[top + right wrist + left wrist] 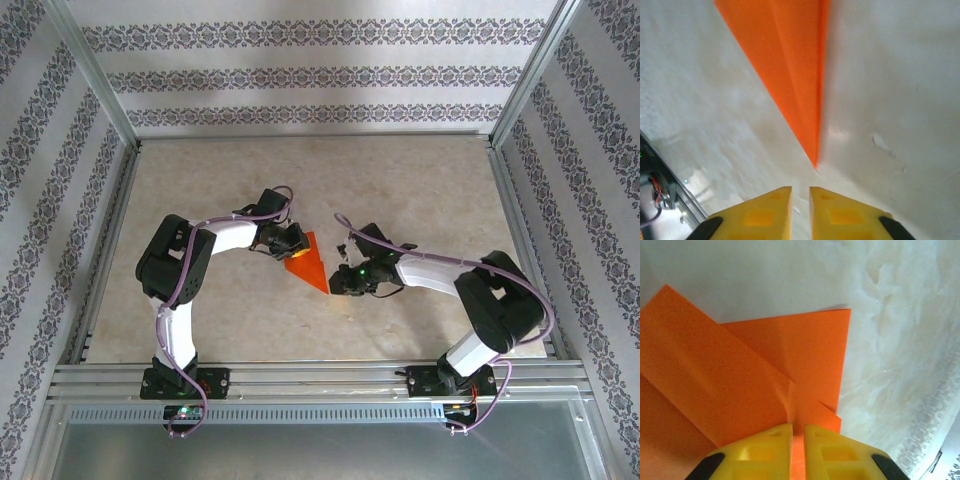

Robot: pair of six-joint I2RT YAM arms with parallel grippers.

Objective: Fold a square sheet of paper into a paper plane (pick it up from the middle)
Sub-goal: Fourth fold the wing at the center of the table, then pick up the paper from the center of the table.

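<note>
So the paper plane (308,262) was lying flat on the table (420,190), pretty much dead centre between the two arms. From the overhead camera it looked like a narrow orange-red triangle, wide end up and to the left, sharp tip pointing down and to the right.

The left end effector (288,243) sat right at the wide end, touching or just over it. Its wrist cam had the plane (740,380) up close: one big flap folded diagonally across from the left, another layer behind it with a straight right edge, and a crease running down into the end effector (798,427). The yellow fingers (765,450) were nearly together, with just a thin slit between them, and orange showed through that slit. Honestly I couldn't tell whether it was pinching the paper or just parked on top of it.

The right end effector (340,281) was down at the pointy end. On its wrist cam the tip of the plane (790,75) stopped just short of the end effector (800,189), close but not touching. Its fingers (765,215) were cracked open a little, with only pale table (890,100) visible in the gap, so it had hold of nothing.

The pale, mottled table (890,340) showed past the right edge of the paper on the left cam too.
</note>
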